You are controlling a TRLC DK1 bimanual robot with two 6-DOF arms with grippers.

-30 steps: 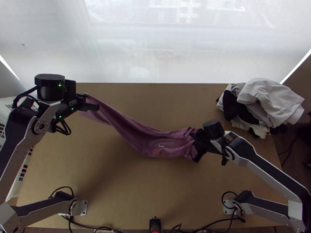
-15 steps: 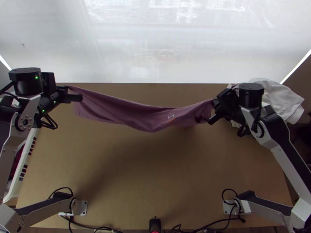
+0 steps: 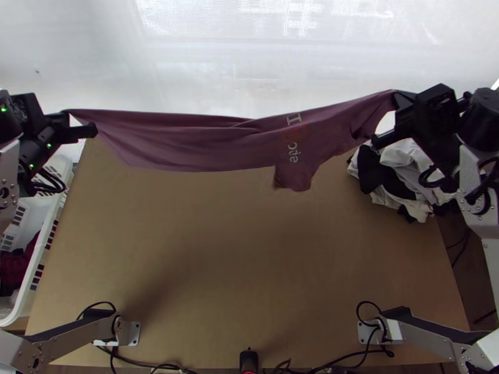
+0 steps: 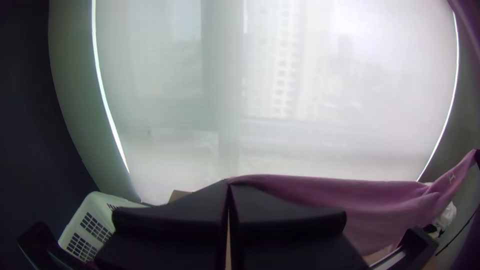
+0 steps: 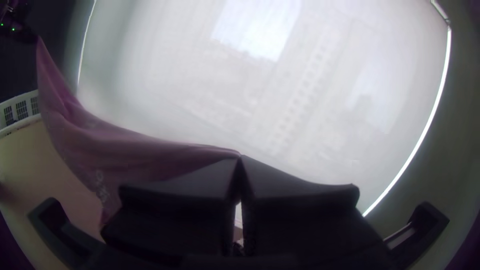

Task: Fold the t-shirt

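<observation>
Top view shows t-shirt (image 3: 206, 143) aloft, red cloth (image 3: 15, 268) in white basket (image 3: 36, 215)

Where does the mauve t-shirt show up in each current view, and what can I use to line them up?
Left wrist view: the t-shirt stretches away from the left gripper.
Right wrist view: the t-shirt stretches away from the right gripper.
Top view: the t-shirt hangs across the upper half, between both grippers.
Shared landmark: white slotted basket.
</observation>
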